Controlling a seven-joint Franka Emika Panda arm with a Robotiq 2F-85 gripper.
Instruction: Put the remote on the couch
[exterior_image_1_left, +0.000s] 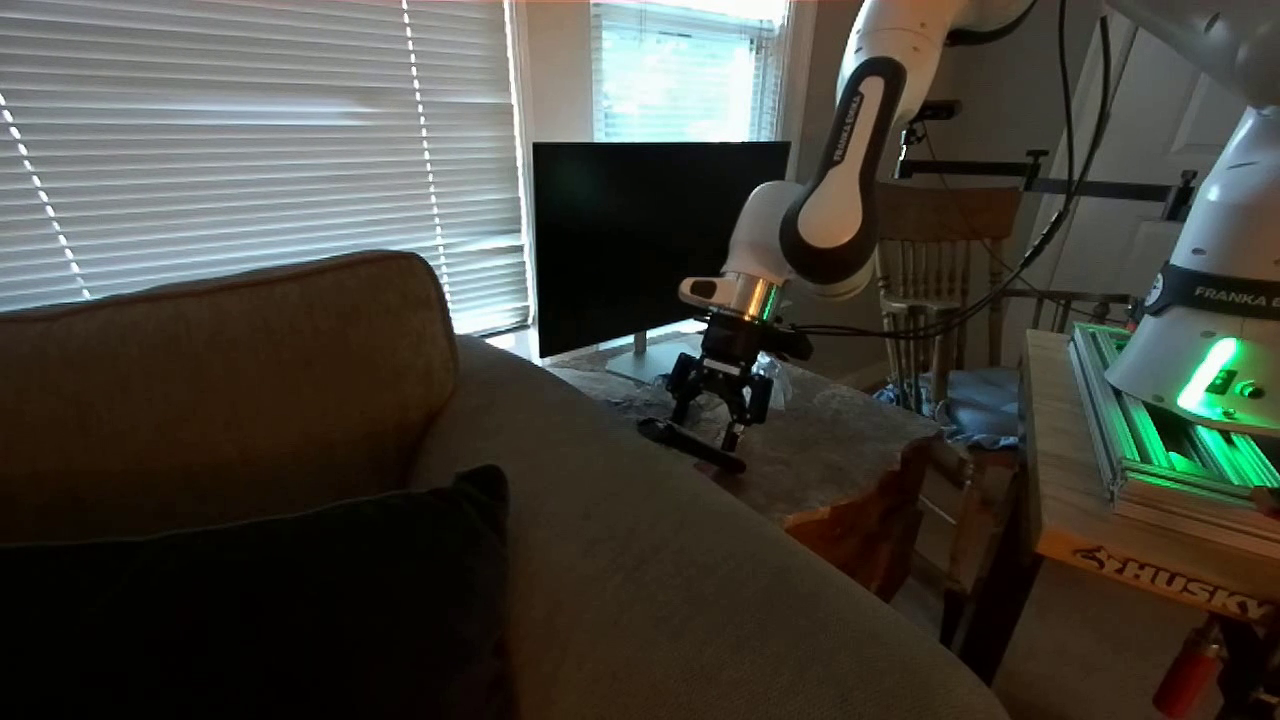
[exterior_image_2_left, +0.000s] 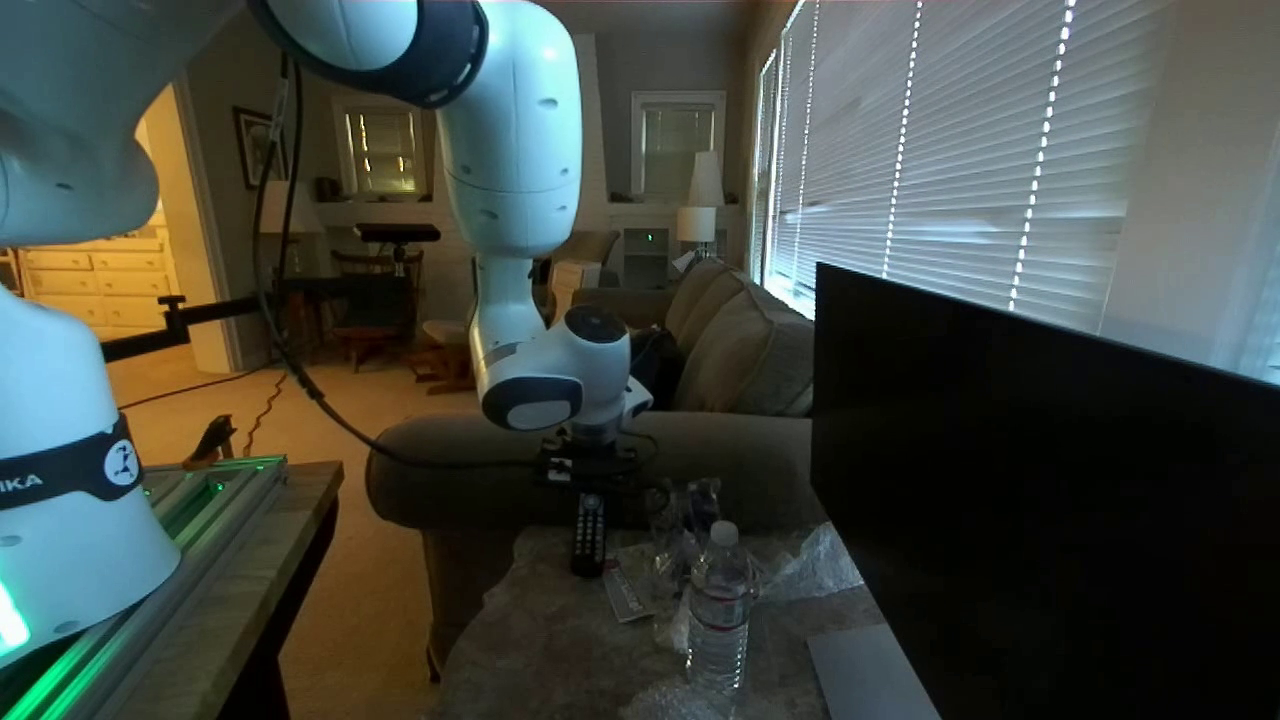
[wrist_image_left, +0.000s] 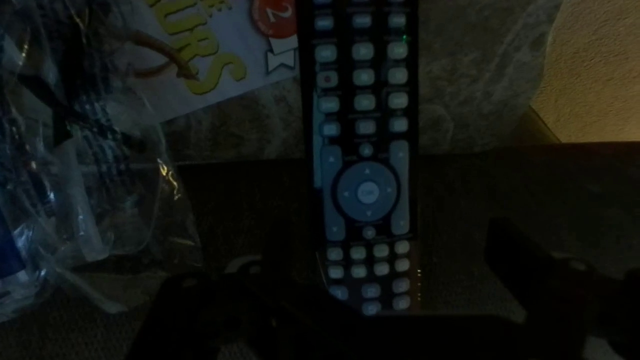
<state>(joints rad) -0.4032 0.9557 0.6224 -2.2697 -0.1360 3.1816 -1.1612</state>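
Note:
The remote (exterior_image_1_left: 692, 446) is a slim black bar with rows of buttons. It also shows in an exterior view (exterior_image_2_left: 589, 540) and the wrist view (wrist_image_left: 366, 127). It reaches from the stone-topped table towards the couch arm; I cannot tell exactly what its far end rests on. My gripper (exterior_image_1_left: 706, 426) points down over that end. In the wrist view the gripper (wrist_image_left: 387, 232) is open, with the remote between its dark fingers, closer to the left one; the right finger is apart. The beige couch (exterior_image_1_left: 640, 560) stands beside the table, also in an exterior view (exterior_image_2_left: 450, 470). Its dark cushion (exterior_image_1_left: 270, 610) is on the seat.
The table (exterior_image_2_left: 540, 650) bears a water bottle (exterior_image_2_left: 718, 620), crumpled clear plastic (wrist_image_left: 90, 175) and a printed card (wrist_image_left: 220, 60) beside the remote. A large black screen (exterior_image_2_left: 1000, 480) stands on the table. A wooden chair (exterior_image_1_left: 950, 300) is behind.

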